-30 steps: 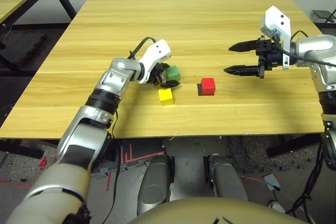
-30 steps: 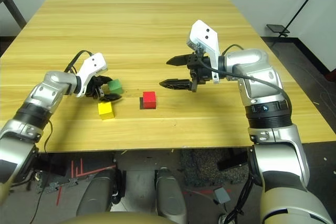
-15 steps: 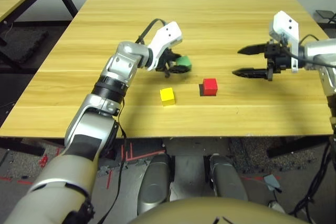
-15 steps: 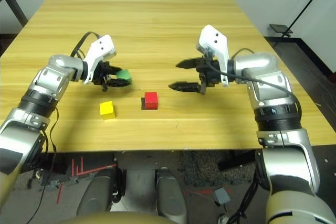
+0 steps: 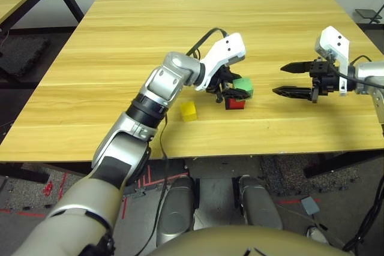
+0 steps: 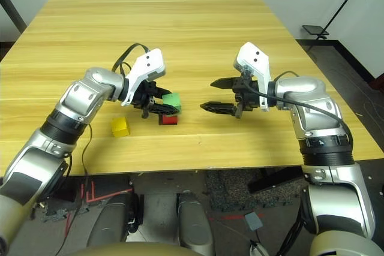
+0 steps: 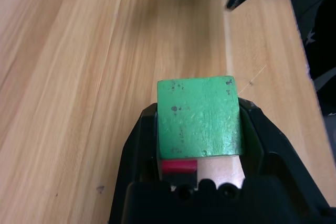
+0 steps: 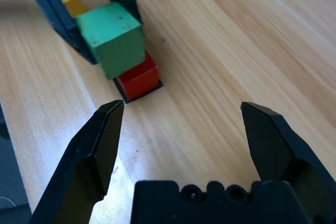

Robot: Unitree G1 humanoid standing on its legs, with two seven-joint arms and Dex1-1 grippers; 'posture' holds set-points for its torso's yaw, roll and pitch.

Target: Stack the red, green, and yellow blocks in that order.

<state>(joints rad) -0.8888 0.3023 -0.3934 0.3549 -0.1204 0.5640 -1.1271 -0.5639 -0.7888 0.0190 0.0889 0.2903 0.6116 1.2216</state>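
The wooden table (image 5: 180,34) spread beneath both arms, the largest thing there. Over it, toward the robot's left, the left gripper (image 7: 199,129) had its fingers closed on the green block, one pressed to each of two opposite sides. The right gripper (image 8: 184,114) stood wide open over the table, with nothing between its fingers; the blocks all lay beyond its fingertips, toward the robot's left.

The green block (image 7: 199,116) was between the left gripper's fingertips, above the red block and partly hiding it. Whether the two touched could not be told. The red block (image 8: 139,80) sat below the green one, outside the left gripper's grip. The yellow block (image 5: 188,111) rested on the table, apart from the red one, farther to the robot's left and nearer the robot's body than the left gripper's fingers. Flattest of all, a black square patch (image 8: 144,94) lay under the red block, its dark edge showing around the base.
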